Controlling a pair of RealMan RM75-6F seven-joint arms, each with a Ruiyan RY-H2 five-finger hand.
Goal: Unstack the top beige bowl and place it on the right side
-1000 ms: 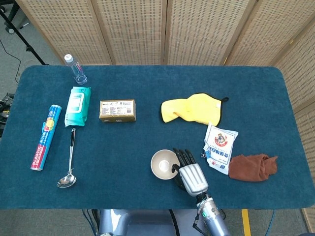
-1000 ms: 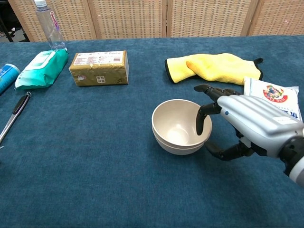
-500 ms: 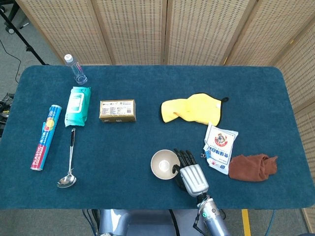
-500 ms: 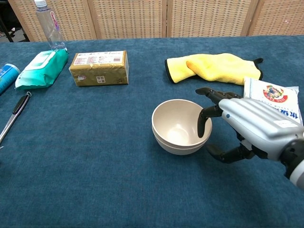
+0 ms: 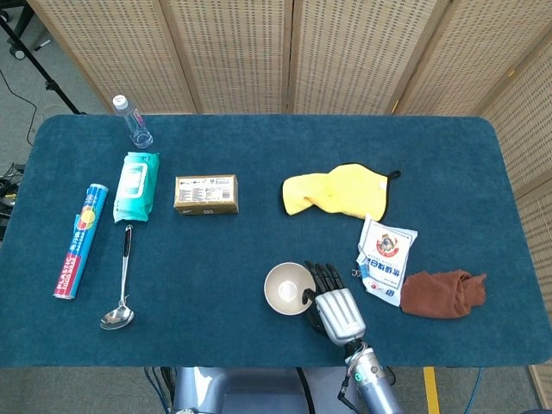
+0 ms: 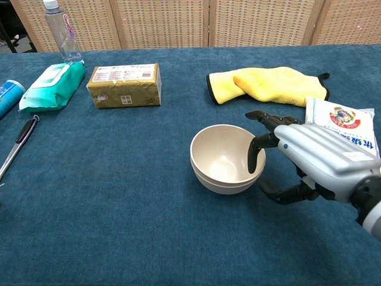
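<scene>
The right robot hand [image 6: 312, 156] pinches the top beige bowl [image 6: 226, 156] at its three o'clock rim, still nested on the desk [image 6: 119, 196].

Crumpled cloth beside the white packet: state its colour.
The crumpled cloth is rust brown, seen best in the head view.

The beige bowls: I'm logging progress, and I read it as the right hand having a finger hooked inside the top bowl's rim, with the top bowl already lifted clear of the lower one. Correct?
Not quite. In the chest view the top beige bowl is not lifted; it sits nested in the lower bowl. The right hand does have a finger inside its rim.
</scene>
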